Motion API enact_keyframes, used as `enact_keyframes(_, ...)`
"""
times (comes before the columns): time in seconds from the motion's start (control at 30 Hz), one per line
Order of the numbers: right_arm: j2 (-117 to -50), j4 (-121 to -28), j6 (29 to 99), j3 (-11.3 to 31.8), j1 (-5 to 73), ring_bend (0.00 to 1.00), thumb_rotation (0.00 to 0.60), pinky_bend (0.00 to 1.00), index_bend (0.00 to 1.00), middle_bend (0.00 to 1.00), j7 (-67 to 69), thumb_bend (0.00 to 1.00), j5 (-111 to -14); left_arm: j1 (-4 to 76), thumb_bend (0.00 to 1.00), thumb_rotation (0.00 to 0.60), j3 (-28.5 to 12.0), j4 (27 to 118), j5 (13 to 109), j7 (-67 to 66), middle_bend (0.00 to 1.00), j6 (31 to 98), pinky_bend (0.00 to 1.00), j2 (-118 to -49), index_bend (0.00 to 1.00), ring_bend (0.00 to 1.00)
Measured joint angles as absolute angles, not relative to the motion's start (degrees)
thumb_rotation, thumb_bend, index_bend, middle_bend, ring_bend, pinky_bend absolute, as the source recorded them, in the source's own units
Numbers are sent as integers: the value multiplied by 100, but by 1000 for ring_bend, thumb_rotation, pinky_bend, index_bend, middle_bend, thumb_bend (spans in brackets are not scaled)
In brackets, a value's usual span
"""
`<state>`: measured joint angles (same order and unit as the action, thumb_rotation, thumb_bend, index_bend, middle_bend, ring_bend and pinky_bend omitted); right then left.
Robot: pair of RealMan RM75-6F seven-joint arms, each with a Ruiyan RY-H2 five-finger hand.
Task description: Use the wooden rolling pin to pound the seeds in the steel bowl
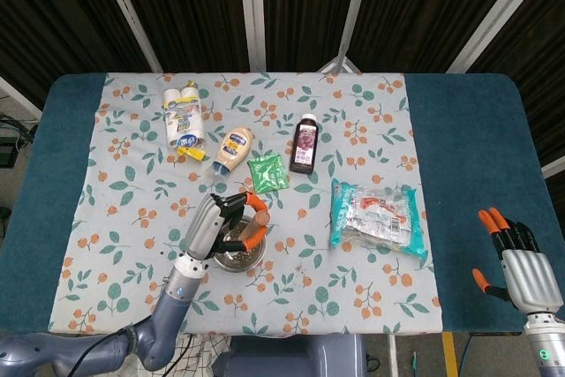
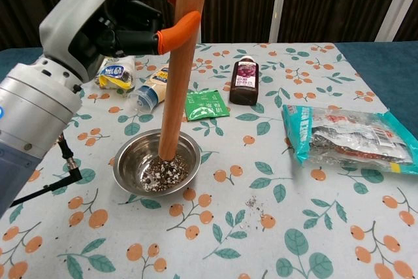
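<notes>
My left hand (image 2: 117, 14) (image 1: 221, 222) grips the top of the wooden rolling pin (image 2: 177, 76), which stands nearly upright. The pin's lower end sits inside the steel bowl (image 2: 130, 168) (image 1: 237, 258), on or just above the dark seeds (image 2: 163, 172) at its bottom. In the head view the hand covers part of the bowl and pin. At the front right corner, over the blue table edge, my right hand (image 1: 516, 258) hovers with fingers apart and nothing in it.
Behind the bowl lie a mayonnaise bottle (image 2: 157, 85), a green sachet (image 2: 204, 104), a dark bottle (image 2: 245, 81) and a white pack (image 2: 114, 70). A teal snack bag (image 2: 349, 136) lies to the right. Spilled crumbs (image 2: 253, 206) dot the cloth.
</notes>
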<state>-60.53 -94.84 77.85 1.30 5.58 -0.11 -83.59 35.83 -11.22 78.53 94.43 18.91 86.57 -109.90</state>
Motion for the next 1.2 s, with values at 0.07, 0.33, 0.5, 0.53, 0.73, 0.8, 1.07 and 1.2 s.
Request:
enact_keyframes(0.07, -6055, -9483, 7783, 129, 559, 0, 600, 0, 0, 0, -10, 353, -8361, 3602, 847, 600, -1101, 7746, 9466, 1950, 758, 8653, 968, -11045, 635, 865)
enact_keyframes(0.33, -6049, -9503, 7791, 119, 550, 0, 600, 0, 0, 0, -15, 353, -8369, 3584, 846, 600, -1012, 7146, 9483, 2354, 758, 8740, 968, -11298, 635, 866)
enact_keyframes(0.5, -6053, -9508, 7772, 132, 557, 0, 600, 0, 0, 0, -16, 353, -8334, 3561, 843, 600, -952, 6831, 9515, 2582, 759, 8822, 968, -11395, 635, 865)
enact_keyframes(0.53, -6053, -9510, 7767, 133, 557, 0, 600, 0, 0, 0, -16, 353, -8329, 3559, 843, 600, -950, 6779, 9517, 2617, 759, 8834, 968, -11417, 635, 865)
enact_keyframes(0.73, -6054, -9515, 7760, 137, 556, 0, 600, 0, 0, 0, -26, 353, -8300, 3545, 843, 600, -918, 6507, 9499, 2852, 758, 8869, 968, -11574, 635, 866)
enact_keyframes(0.8, -6055, -9514, 7751, 140, 556, 0, 600, 0, 0, 0, -26, 353, -8284, 3531, 843, 600, -891, 6392, 9502, 2932, 759, 8892, 968, -11619, 635, 866)
enact_keyframes(1.07, -6055, -9538, 7754, 140, 553, 0, 600, 0, 0, 0, -31, 353, -8280, 3486, 843, 600, -864, 6178, 9477, 3116, 758, 8954, 968, -11713, 635, 866)
enact_keyframes(1.2, -6054, -9544, 7759, 148, 550, 0, 600, 0, 0, 0, -18, 353, -8268, 3508, 843, 600, -895, 6238, 9499, 3132, 759, 8985, 968, -11698, 635, 866)
